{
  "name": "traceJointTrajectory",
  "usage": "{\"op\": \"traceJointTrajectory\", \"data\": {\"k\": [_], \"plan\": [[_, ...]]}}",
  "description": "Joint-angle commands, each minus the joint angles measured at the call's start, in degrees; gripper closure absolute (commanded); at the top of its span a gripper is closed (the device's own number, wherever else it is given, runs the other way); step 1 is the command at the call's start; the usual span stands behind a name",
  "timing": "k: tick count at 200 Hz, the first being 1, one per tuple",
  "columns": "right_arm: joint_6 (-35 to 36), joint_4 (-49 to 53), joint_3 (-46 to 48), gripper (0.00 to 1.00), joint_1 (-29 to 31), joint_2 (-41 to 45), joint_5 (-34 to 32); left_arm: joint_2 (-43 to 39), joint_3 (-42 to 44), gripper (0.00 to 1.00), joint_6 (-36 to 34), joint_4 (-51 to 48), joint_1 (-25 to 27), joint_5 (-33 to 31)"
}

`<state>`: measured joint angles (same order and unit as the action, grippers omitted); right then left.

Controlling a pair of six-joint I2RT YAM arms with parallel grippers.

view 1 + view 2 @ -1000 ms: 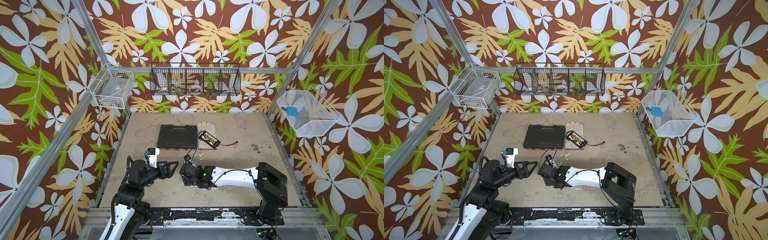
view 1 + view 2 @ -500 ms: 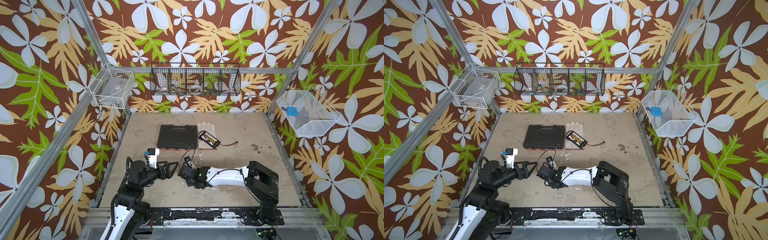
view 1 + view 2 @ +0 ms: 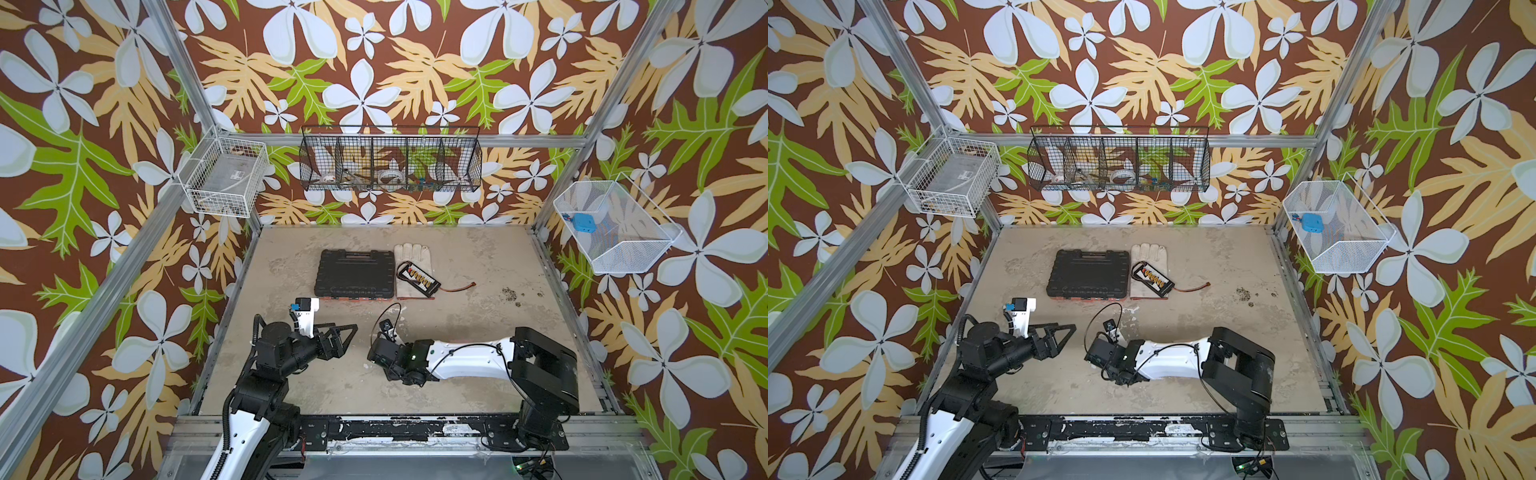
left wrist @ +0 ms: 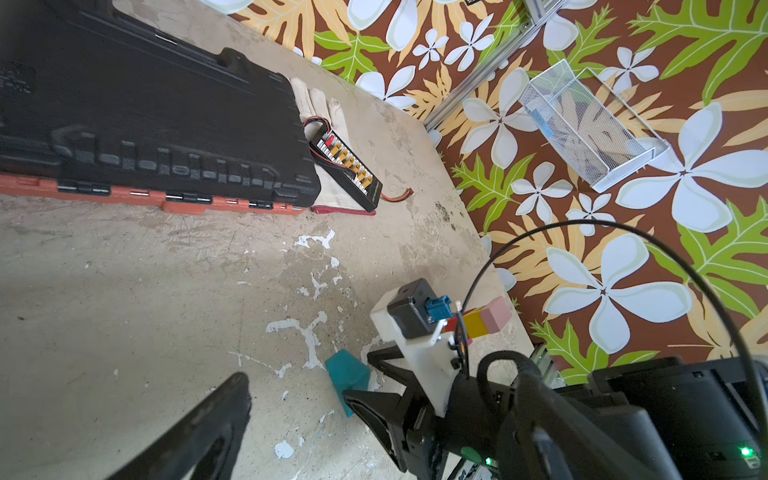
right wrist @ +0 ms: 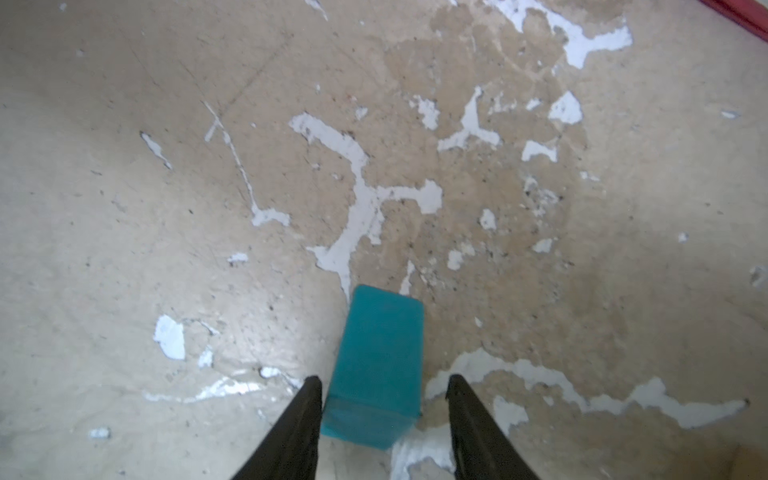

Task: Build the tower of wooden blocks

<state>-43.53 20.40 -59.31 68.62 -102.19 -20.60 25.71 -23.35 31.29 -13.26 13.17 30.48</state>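
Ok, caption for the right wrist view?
Right claw framing a teal wood block on the chipped tabletop.

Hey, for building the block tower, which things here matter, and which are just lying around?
For the job: teal block between the fingers of the right gripper; partly hidden stack of coloured blocks.
Lying about: black case; glove; connector board on the glove; black wire basket.
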Motion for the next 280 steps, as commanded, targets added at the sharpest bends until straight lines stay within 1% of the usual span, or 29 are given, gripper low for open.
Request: {"op": "traceJointTrajectory", "data": {"k": [1, 16, 36, 45, 56, 67, 82, 87, 101, 106, 126, 138, 145, 154, 159, 166, 175, 182, 187, 194, 208, 215, 224, 233, 245, 255, 259, 273, 280], "plan": [[-1.57, -0.12, 2.0, 0.43, 0.59, 2.0, -0.8, 1.01, 0.0, 0.0, 0.65, 2.18, -0.12, 0.82], [-1.33, -0.63, 2.84, 0.37, 1.25, 3.02, -0.91, 2.39, -0.79, 0.0, 1.04, 1.91, -0.11, 2.29], [-0.8, -0.32, 2.45, 0.37, 1.57, 4.28, -1.37, 4.49, -3.53, 0.0, 3.82, -0.58, -0.15, 1.65], [-0.27, -0.71, 2.23, 0.36, 1.54, 5.22, -1.33, 5.25, -4.15, 0.0, 6.44, 0.7, -0.16, 4.42], [0.6, -1.81, 2.41, 0.36, 1.52, 6.98, -0.9, 5.4, -3.78, 0.0, 11.22, 5.27, -0.07, 8.84], [1.2, -2.4, 2.51, 0.36, 1.52, 9.13, -0.92, 4.69, -3.25, 0.0, 16.45, 9.69, -0.08, 10.38], [1.86, -3.06, 3.28, 0.36, 1.6, 13.21, -1.79, 1.82, 0.26, 0.0, 24.27, 20.61, -0.07, 11.2], [1.87, -3.04, 3.69, 0.36, 1.56, 14.84, -2.44, 0.63, 1.68, 0.0, 25.96, 23.18, -0.15, 9.96], [1.37, -1.94, 4.49, 0.36, 1.36, 19.66, -5.48, -2.56, 5.73, 0.0, 28.18, 25.65, -0.13, 5.23], [1.14, -1.43, 4.71, 0.35, 1.28, 21.42, -6.54, -3.17, 7.59, 0.0, 29.84, 27.87, -0.11, 5.03], [1.5, -0.62, 5.83, 0.26, 0.96, 28.13, -9.19, -2.23, 11.47, 0.0, 30.01, 32.75, -0.07, 6.65], [-0.2, 1.77, 5.9, 0.2, 0.26, 31.23, -10.86, -1.49, 14.58, 0.0, 35.08, 34.29, -0.35, 5.84], [-0.92, 3.44, 5.62, 0.18, -0.41, 32.83, -11.51, -0.56, 16.68, 0.0, 38.24, 38.05, -0.41, 6.29], [-2.39, 5.33, 5.61, 0.12, -0.94, 34.88, -13.27, 1.5, 18.6, 0.0, 39.16, 42.15, -0.52, 7.57], [-3.32, 6.34, 5.65, 0.06, -1.07, 36.1, -14.33, 2.64, 18.91, 0.0, 37.68, 40.4, -0.53, 7.66], [-4.53, 7.35, 5.93, 0.0, -1.33, 37.94, -15.67, 4.44, 19.16, 0.0, 36.16, 35.53, -0.52, 5.84], [-4.68, 7.47, 6.53, 0.0, -1.42, 40.57, -16.76, 6.28, 19.83, 0.0, 34.63, 32.65, -0.69, 2.86], [-3.96, 7.15, 6.95, 0.0, -1.43, 42.64, -17.55, 7.38, 19.9, 0.0, 31.83, 33.91, -0.73, 2.46], [-3.68, 7.13, 7.2, 0.0, -1.46, 44.17, -18.21, 7.58, 18.92, 0.0, 29.29, 32.0, -0.69, 1.18], [-4.2, 7.48, 7.58, 0.0, -1.41, 46.27, -19.59, 7.13, 15.88, 0.0, 25.74, 23.5, -0.69, -3.72], [-5.71, 8.52, 8.93, 0.0, -1.45, 50.42, -23.35, 5.96, 8.04, 0.0, 20.09, 4.32, -0.6, -16.69], [-5.86, 8.52, 9.97, 0.0, -1.45, 52.61, -25.15, 5.98, 4.59, 0.0, 17.74, -1.29, -0.63, -21.51], [-5.35, 7.97, 11.2, 0.0, -1.52, 55.25, -26.81, 6.55, 0.54, 0.0, 15.52, -6.82, -0.62, -26.07], [-1.18, 6.5, 11.91, 0.0, -1.8, 57.42, -26.5, 7.59, -1.82, 0.0, 14.6, -8.63, -0.66, -27.7], [4.25, 5.21, 11.98, 0.0, -2.48, 59.58, -25.05, 10.29, -3.45, 0.0, 15.62, -8.8, -0.62, -27.29], [5.45, 6.48, 11.29, 0.0, -3.7, 60.62, -23.92, 12.79, -3.87, 0.0, 15.56, -8.28, -0.64, -26.77], [5.55, 7.4, 10.7, 0.0, -4.5, 60.84, -23.3, 13.57, -4.17, 0.0, 14.77, -8.22, -0.61, -27.77], [5.89, 10.34, 8.81, 0.0, -8.22, 61.69, -20.85, 15.68, -4.18, 0.0, 16.59, -10.21, -0.66, -31.93], [6.65, 11.31, 7.97, 0.0, -10.29, 62.14, -19.43, 16.19, -3.88, 0.0, 16.18, -10.33, -0.62, -32.16]]}}
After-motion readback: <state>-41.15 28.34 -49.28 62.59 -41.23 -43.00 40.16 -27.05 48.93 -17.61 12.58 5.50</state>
